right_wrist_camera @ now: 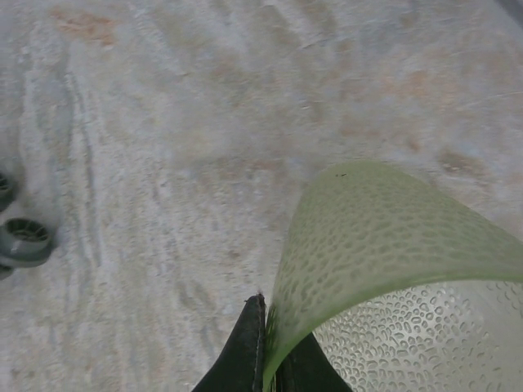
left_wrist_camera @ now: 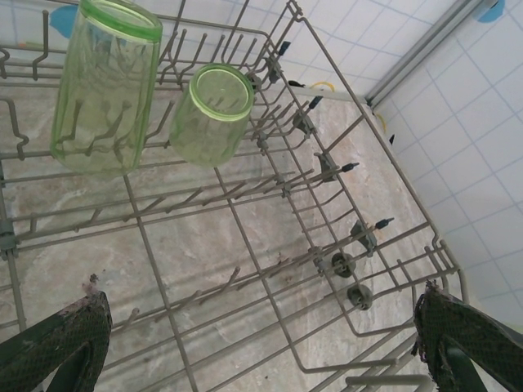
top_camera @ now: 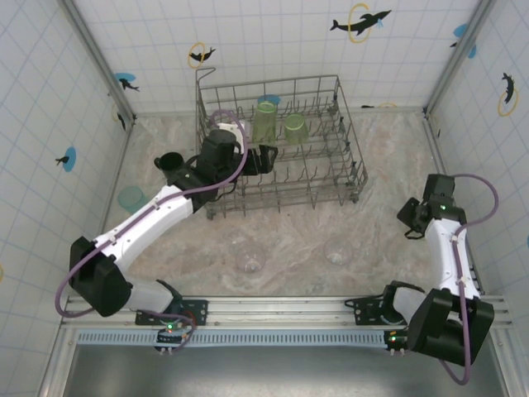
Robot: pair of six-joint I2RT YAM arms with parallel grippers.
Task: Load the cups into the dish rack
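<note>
Closest to my right wrist camera is a translucent light-green dimpled tumbler (right_wrist_camera: 392,269), its rim wall pinched between the two dark fingers of my right gripper (right_wrist_camera: 272,351), which is clamped tight on it. Below it lies bare marble-patterned table (right_wrist_camera: 163,147), with grey castor wheels (right_wrist_camera: 24,241) at the left edge of that view. From above, my right gripper (top_camera: 411,217) sits low near the right-hand tiled wall (top_camera: 483,141), well apart from the large grey wire dish rack (top_camera: 351,149) at the far middle of the table, with open surface between the two. My left gripper (top_camera: 264,157) reaches over the rack's near-left side. In its own view my left gripper (left_wrist_camera: 260,306) is spread wide and holds nothing, its worn fingertips (left_wrist_camera: 86,314) at either lower corner above rows of tines and the rack's tall side rim (left_wrist_camera: 351,95). Two smooth light-green tumblers sit mouth-down on the far tines, a tall one (left_wrist_camera: 106,90) and a shorter one (left_wrist_camera: 214,114) just beside it. Left of the rack stand a black mug with a handle (top_camera: 169,163) and a teal cup (top_camera: 131,197), close to the left wall. Two clear colourless cups (top_camera: 250,258) (top_camera: 337,252) rest on the open stretch between the rack and the front rail (top_camera: 281,308). The back wall carries a black dolphin sticker through a yellow ring (top_camera: 360,21).
</note>
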